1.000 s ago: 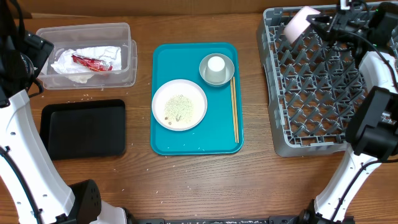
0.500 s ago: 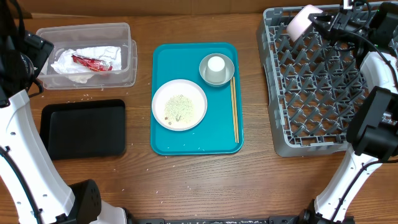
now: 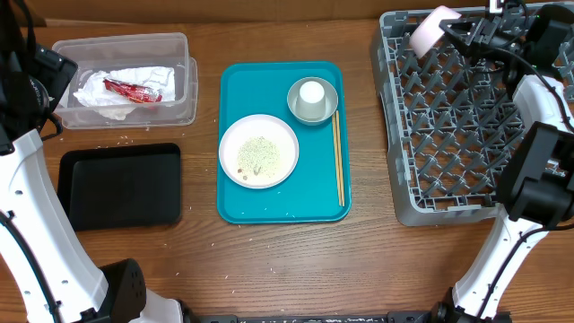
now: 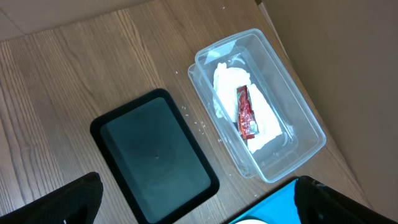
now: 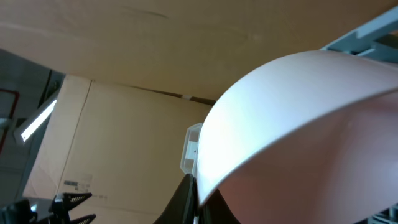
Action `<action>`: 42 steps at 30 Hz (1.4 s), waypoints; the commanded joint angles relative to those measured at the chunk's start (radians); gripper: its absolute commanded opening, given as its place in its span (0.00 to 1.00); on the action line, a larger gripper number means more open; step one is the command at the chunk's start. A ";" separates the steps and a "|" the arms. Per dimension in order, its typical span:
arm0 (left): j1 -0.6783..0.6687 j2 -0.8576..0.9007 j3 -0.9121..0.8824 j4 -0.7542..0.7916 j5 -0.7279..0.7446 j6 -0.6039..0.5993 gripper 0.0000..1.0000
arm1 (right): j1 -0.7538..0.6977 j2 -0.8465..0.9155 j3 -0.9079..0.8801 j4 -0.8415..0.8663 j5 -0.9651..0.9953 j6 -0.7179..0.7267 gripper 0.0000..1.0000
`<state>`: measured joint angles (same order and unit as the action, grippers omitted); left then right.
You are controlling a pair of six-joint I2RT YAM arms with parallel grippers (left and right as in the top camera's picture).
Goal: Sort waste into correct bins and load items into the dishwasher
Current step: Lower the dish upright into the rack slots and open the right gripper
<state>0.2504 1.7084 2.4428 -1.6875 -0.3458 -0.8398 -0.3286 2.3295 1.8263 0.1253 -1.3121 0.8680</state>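
Observation:
My right gripper (image 3: 453,30) is shut on the rim of a pale pink plate (image 3: 429,27), holding it on edge over the far left corner of the grey dish rack (image 3: 448,193). In the right wrist view the plate (image 5: 298,118) fills the right part of the frame. On the teal tray a white plate (image 3: 258,151) holds rice grains, a white cup (image 3: 311,94) stands in a metal bowl (image 3: 326,108), and chopsticks (image 3: 338,157) lie beside them. The clear tub (image 3: 182,94) holds the napkin (image 3: 117,97) and red wrapper (image 3: 130,89). The black tray (image 3: 121,184) is bare. My left gripper (image 4: 199,208) is open above the black tray (image 4: 155,158).
The teal tray (image 3: 233,202) sits mid-table between the bins and the rack. Loose rice grains (image 3: 126,139) lie scattered on the wood between the tub and the black tray. A cardboard wall stands behind the table.
My right gripper has shifted slightly with the pink plate toward the rack's far edge. Nothing else has moved.

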 commanded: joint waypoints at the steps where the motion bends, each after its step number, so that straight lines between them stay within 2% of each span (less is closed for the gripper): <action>1: 0.005 0.004 0.000 -0.002 -0.020 -0.021 1.00 | 0.011 0.019 0.013 0.027 -0.014 -0.007 0.04; 11: 0.005 0.004 0.000 -0.002 -0.020 -0.021 1.00 | -0.021 0.059 0.015 0.024 -0.010 -0.003 0.04; 12: 0.005 0.004 0.000 -0.002 -0.020 -0.021 1.00 | -0.027 0.059 0.017 0.027 -0.010 0.001 0.05; 14: 0.005 0.004 0.000 -0.002 -0.020 -0.021 1.00 | -0.044 0.059 0.020 0.026 -0.011 0.016 0.14; 16: 0.005 0.004 0.000 -0.002 -0.020 -0.021 1.00 | -0.060 0.059 0.020 0.026 -0.014 0.024 0.16; 21: 0.005 0.004 0.000 -0.002 -0.020 -0.021 1.00 | -0.114 0.048 0.022 0.023 -0.013 0.077 0.12; 26: 0.005 0.004 0.000 -0.002 -0.020 -0.021 1.00 | -0.168 0.015 0.022 -0.013 -0.018 0.099 0.12; 29: 0.005 0.004 0.000 -0.002 -0.020 -0.021 1.00 | -0.185 0.003 0.022 -0.034 -0.048 0.102 0.26; 32: 0.005 0.004 0.000 -0.002 -0.020 -0.021 1.00 | -0.186 0.003 0.022 -0.049 -0.084 0.101 0.33; 38: 0.005 0.004 0.000 -0.002 -0.020 -0.021 1.00 | -0.181 -0.005 0.022 -0.063 -0.104 0.113 0.33; 42: 0.005 0.004 0.000 -0.002 -0.020 -0.021 1.00 | -0.181 -0.053 0.022 -0.097 -0.100 0.113 0.29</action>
<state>0.2504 1.7084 2.4428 -1.6875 -0.3458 -0.8398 -0.5110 2.3676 1.8271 0.0288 -1.3895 0.9749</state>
